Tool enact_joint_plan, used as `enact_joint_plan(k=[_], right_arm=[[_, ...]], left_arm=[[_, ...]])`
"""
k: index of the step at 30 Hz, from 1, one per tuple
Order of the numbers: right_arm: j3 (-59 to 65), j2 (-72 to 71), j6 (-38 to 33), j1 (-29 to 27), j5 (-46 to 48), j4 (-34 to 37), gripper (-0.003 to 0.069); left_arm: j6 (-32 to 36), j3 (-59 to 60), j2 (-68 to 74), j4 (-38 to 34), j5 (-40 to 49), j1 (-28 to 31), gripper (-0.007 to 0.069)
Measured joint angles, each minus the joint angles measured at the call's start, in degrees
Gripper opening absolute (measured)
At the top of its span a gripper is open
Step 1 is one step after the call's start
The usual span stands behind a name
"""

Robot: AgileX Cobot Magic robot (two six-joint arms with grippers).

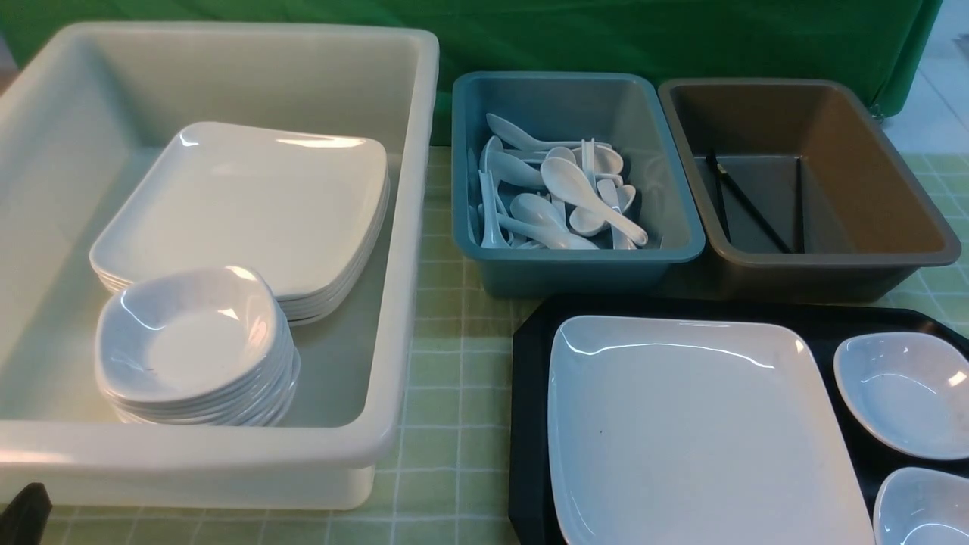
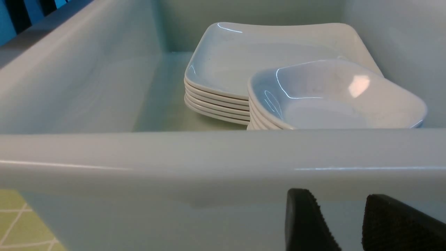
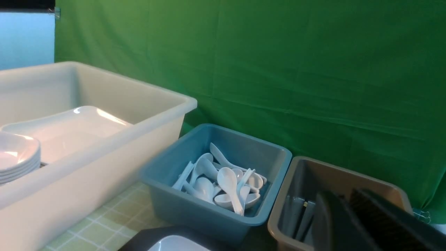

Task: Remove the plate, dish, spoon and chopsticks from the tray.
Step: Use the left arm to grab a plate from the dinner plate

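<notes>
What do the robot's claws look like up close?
Each claw has two flat black fingers that narrow toward the tip. The left claw has finely rough, grippy pads. The right claw shows a ribbed inner face on one finger. No cables or markings show, and the arms themselves are out of view.

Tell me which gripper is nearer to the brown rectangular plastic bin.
Right. The right gripper is well back from the brown bin, on its near side. The left gripper faces the near wall of the large white plastic tub, far to the bin's left.
</notes>
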Motion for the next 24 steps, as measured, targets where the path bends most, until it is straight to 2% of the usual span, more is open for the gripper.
enact_joint_plan(k=[1, 2, 3, 4, 5, 7, 8, 11, 16, 21, 24], right_arm=[[0.0, 0.0, 0.7, 0.0, 0.0, 0.0, 0.0066], [0.0, 0.0, 0.7, 0.0, 0.0, 0.0, 0.0067], [0.0, 0.1, 1.5, 0.0, 0.0, 0.0, 0.0069], [0.0, 0.1, 1.7, 0.0, 0.0, 0.0, 0.0069], [0.0, 0.2, 1.8, 0.0, 0.0, 0.0, 0.0069], [0.0, 0.6, 2.3, 0.0, 0.1, 0.0, 0.0071], [0.0, 0.6, 2.4, 0.0, 0.2, 0.0, 0.0071], [0.0, 0.6, 2.6, 0.0, 0.2, 0.0, 0.0071], [0.0, 0.6, 3.8, 0.0, 0.2, 0.0, 0.0073], [0.0, 0.6, 4.3, 0.0, 0.2, 0.0, 0.0076], [0.0, 0.6, 4.3, 0.0, 0.2, 0.0, 0.0082]], left_arm=[[-3.9, 0.0, 0.0, -5.0, 0.0, 0.0, 0.0227], [-4.7, 0.0, 0.0, -7.6, 0.0, 0.0, 0.0227], [-12.3, 0.0, 0.0, -20.9, -0.1, 0.0, 0.0227], [-15.7, 0.0, 0.0, -26.9, -0.3, 0.0, 0.0227], [-16.3, 0.0, 0.0, -29.9, -0.4, 0.0, 0.0227], [-22.3, 0.0, 0.0, -46.0, -1.7, 0.0, 0.0227], [-23.5, 0.0, 0.0, -50.1, -2.6, 0.0, 0.0229], [-24.3, 0.0, 0.0, -52.4, -5.4, 0.0, 0.0228], [-27.7, 0.0, 0.0, -51.8, -11.0, 0.0, 0.0228], [-29.4, 0.0, 0.0, -51.6, -13.8, 0.0, 0.0228], [-32.7, 0.0, 0.0, -51.6, -14.3, 0.0, 0.0221]])
